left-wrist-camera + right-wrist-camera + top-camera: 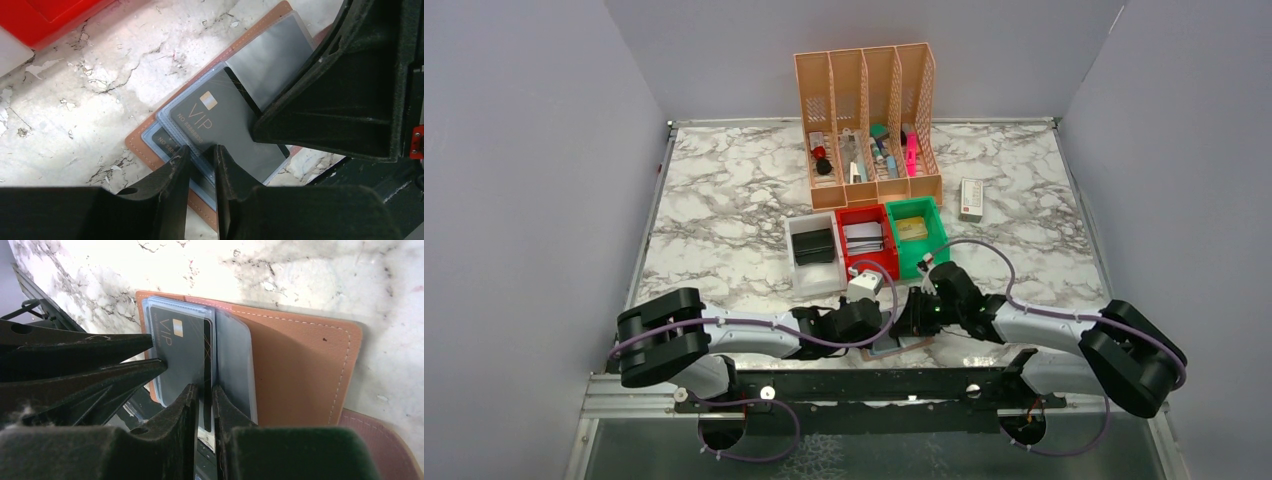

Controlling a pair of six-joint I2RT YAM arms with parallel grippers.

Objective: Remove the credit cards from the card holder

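Note:
The tan-brown card holder point(894, 350) point(142, 145) point(300, 370) lies open at the table's near edge, its clear sleeves fanned out. A dark credit card marked VIP point(225, 115) point(180, 355) sits in the top sleeve, and a second dark card point(160, 140) shows in the sleeve below. My left gripper point(886, 322) point(201, 152) is narrowed onto the edge of the top sleeve page. My right gripper point(914, 316) point(205, 392) is slightly open around the dark card's edge, which stands as a thin strip between its fingers. Both grippers meet over the holder.
White point(816, 255), red point(867, 238) and green point(914, 230) bins stand just behind the grippers. A peach desk organizer point(869, 120) and a small white box point(971, 198) are farther back. A darker brown flap point(380, 445) lies beside the holder. The black frame rail point(874, 385) runs below.

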